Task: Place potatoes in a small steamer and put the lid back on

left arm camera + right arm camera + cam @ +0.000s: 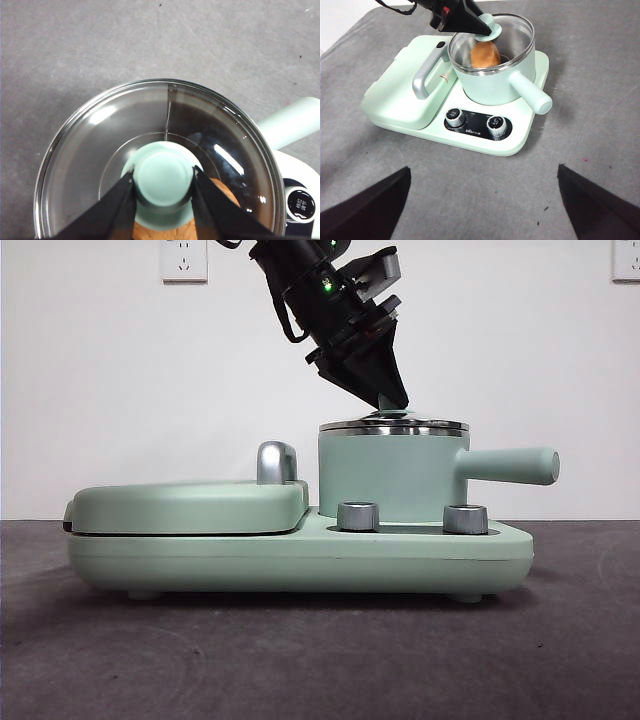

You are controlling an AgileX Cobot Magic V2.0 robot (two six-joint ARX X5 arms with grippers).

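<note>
The left claw (164, 186) is closed on the mint-green knob of the lid (100, 150), one jaw on each side; the lid sits on the steel rim of the steamer (390, 475), level as far as the front view shows; the potato (485, 54) lies inside the pot, visible through the glass; so the last step is in hand, and my judgement is that only the release remains; that calls for the jaws to part and the claw to rise straight up, without dragging the lid askew. The right claw (482, 200) waits well back over the counter (600, 100), jaws wide and holding nothing. A small light mark sits on the cooker's (517, 137) control panel between the two dials, too small to read; Chinese characters on one dial are likewise unclear.
</note>
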